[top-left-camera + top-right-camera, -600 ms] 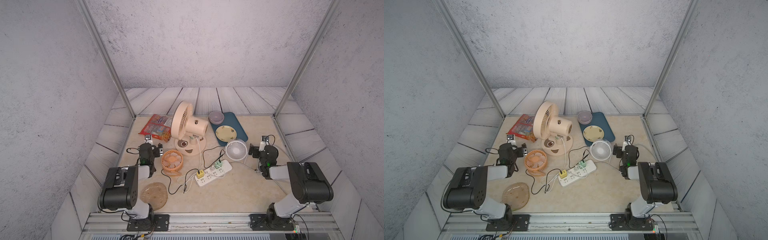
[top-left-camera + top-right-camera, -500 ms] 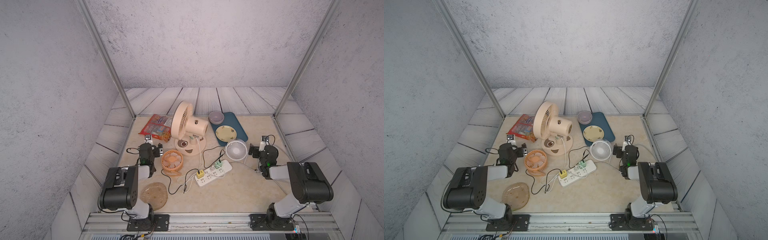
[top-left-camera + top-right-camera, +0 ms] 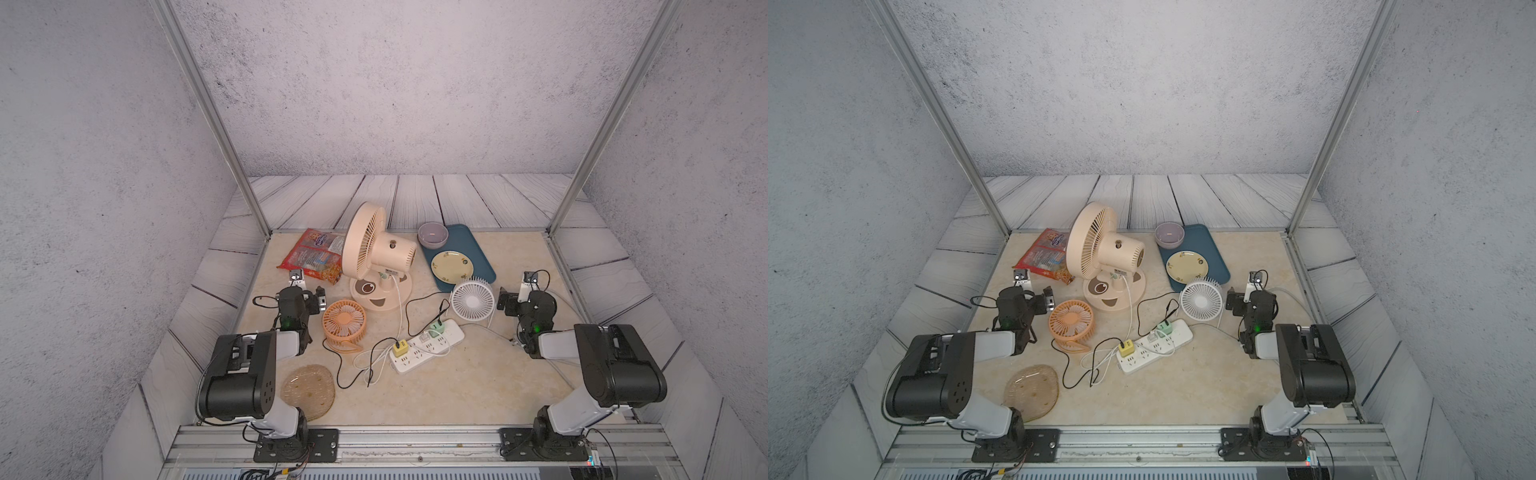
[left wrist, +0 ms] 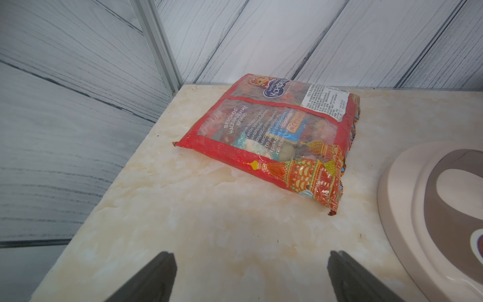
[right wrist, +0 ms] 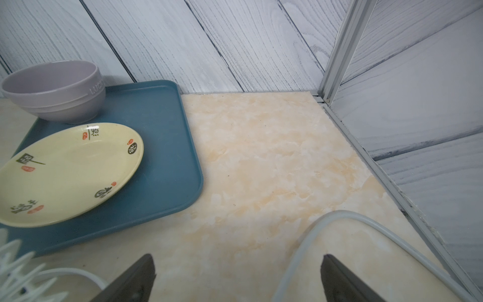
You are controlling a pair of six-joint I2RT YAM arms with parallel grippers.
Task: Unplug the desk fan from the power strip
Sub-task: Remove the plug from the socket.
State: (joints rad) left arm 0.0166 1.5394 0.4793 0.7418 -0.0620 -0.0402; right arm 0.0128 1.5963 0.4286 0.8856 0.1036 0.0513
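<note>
The power strip (image 3: pixel 428 348) lay flat on the desk (image 3: pixel 457 395) between my two arms, its long axis slanting from near-left to far-right. The white plug (image 3: pixel 424 337) in its middle looked like the desk fan's, going by the cord. My right claw (image 3: pixel 505 302), jaws apart and empty, sat just past the strip's far end, so I judged it the nearer arm; the strip lay inward and back toward my base. My left claw (image 3: pixel 320 297), also apart and empty, sat beyond the orange fan (image 3: pixel 344 322). The desk fan (image 3: pixel 374 249) stood farther back than the strip.
</note>
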